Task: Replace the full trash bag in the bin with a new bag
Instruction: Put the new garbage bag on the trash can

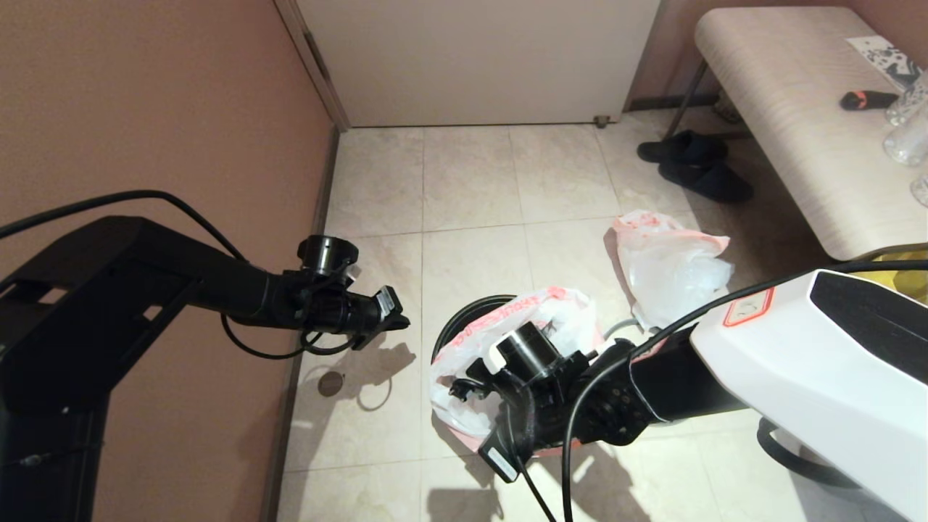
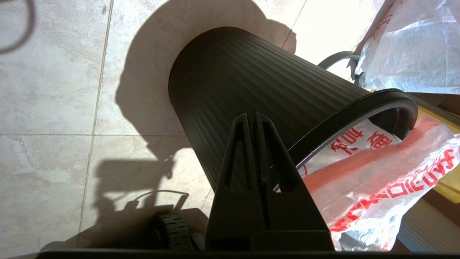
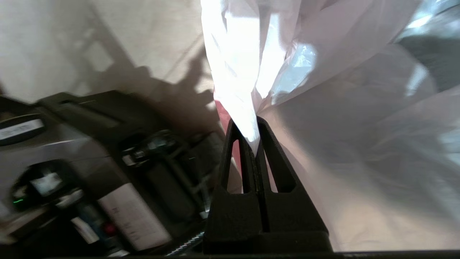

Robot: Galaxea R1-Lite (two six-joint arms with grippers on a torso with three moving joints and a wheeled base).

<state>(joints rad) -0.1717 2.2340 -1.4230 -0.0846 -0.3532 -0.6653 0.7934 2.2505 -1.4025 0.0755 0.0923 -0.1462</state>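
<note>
The black ribbed bin (image 2: pixel 248 82) stands on the floor tiles, its rim (image 1: pixel 453 326) partly showing from above. The new bag (image 1: pixel 554 308), thin white film with red print, is draped over and into the bin (image 2: pixel 373 172). My right gripper (image 3: pixel 250 126) is over the bin's near side and shut on a fold of this film (image 3: pixel 237 72). My left gripper (image 2: pixel 251 117) hangs shut with nothing between its fingers, left of the bin (image 1: pixel 395 319) and beside its wall. The grey hoop (image 2: pixel 337 57) lies on the floor right of the bin.
A lumpy white bag (image 1: pixel 667 268) lies on the floor right of the bin. Black slippers (image 1: pixel 692 163) sit beside a padded bench (image 1: pixel 797 123). A yellow bag (image 1: pixel 902 279) shows under the bench. The brown wall (image 1: pixel 145 109) runs along the left, with a door (image 1: pixel 471 58) at the far end.
</note>
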